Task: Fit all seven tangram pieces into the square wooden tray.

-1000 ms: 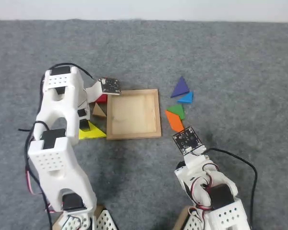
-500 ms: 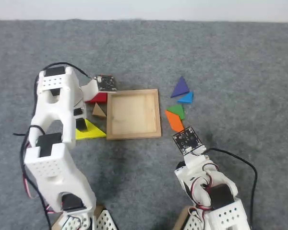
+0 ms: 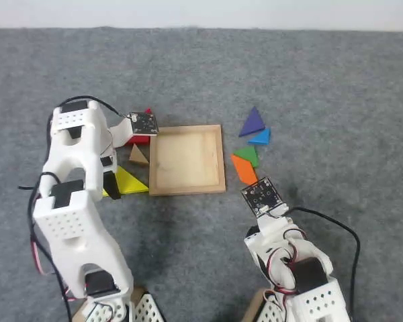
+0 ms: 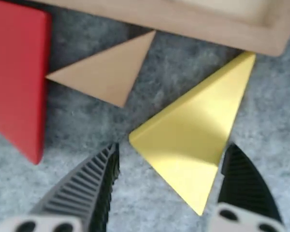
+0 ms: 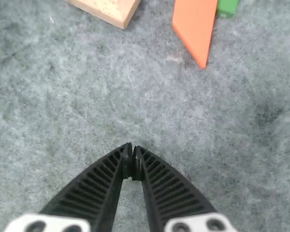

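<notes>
— Nearest first: how is the right tool (image 5: 132, 157)?
— Pinched closed above the grey desk (image 5: 63, 106), with the orange piece (image 5: 195, 24) a little beyond its tips.
— And the left tool (image 4: 171, 152)?
— Spread wide, astride a corner of the yellow triangle (image 4: 193, 130), which lies flat just beside the wooden tray (image 3: 187, 190).
— Farther on?
— The tan triangle (image 4: 104, 72), then the red piece (image 4: 17, 72), both by the tray's edge.
</notes>
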### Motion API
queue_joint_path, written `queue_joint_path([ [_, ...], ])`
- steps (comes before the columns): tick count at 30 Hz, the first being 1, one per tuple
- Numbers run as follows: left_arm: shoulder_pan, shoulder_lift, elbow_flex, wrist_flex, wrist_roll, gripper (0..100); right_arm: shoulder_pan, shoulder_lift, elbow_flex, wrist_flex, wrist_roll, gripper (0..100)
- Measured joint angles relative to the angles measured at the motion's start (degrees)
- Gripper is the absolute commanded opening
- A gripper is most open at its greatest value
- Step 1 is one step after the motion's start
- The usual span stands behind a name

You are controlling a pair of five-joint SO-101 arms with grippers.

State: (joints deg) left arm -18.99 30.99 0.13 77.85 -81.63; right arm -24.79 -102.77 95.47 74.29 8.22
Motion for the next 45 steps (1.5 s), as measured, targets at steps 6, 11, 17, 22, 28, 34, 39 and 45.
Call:
queue_joint_path([
  [6,0.35,-0.44,0.00,0.88,0.88,33,0.00,0.00,0.00,0.00,0.00,0.9],
  [11,2.20,-0.53,0.00,1.58,0.88,33,0.00,0.00,0.00,0.00,0.00,0.9],
  [17,2.46,-0.53,0.00,1.32,0.88,33,0.00,0.00,0.00,0.00,0.00,0.9],
  [22,2.11,-0.53,0.00,1.23,0.88,32,0.00,0.00,0.00,0.00,0.00,0.9],
  [28,2.11,-0.53,0.00,1.32,0.79,27,0.00,0.00,0.00,0.00,0.00,0.9],
  [34,2.11,-0.53,0.00,1.58,0.79,27,0.00,0.00,0.00,0.00,0.00,0.9],
  [39,1.93,-0.53,0.00,2.90,0.79,22,0.00,0.00,0.00,0.00,0.00,0.9],
  [45,1.85,-1.67,-0.44,5.45,0.79,21,0.00,0.00,0.00,0.00,0.00,0.9],
])
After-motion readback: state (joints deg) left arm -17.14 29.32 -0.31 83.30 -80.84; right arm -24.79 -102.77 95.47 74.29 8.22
